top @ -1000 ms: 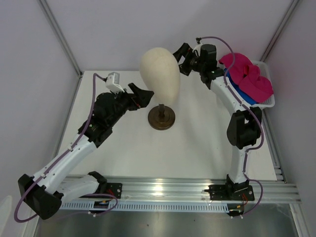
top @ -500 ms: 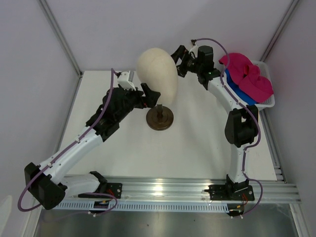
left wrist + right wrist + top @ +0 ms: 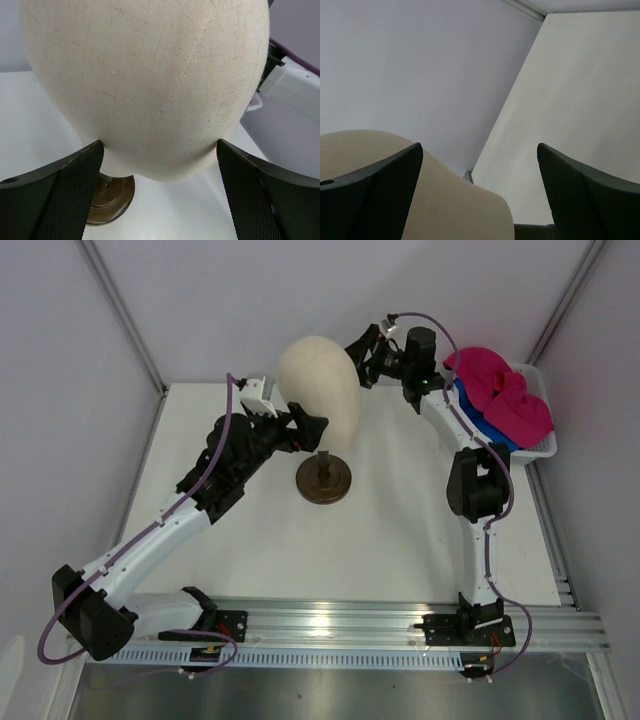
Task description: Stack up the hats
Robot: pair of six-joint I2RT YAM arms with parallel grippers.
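With jaws spread wide, my left gripper and right gripper flank the mannequin head, likely to steady it for the hats in the table's far-right corner.

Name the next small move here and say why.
Probably ease the left end effector forward a touch, so its open fingers bracket the mannequin head low down and steady it. Both it and the right end effector stand open and empty beside the head, while the pink cap lies on the blue cap in the white basket, neither one grasped.
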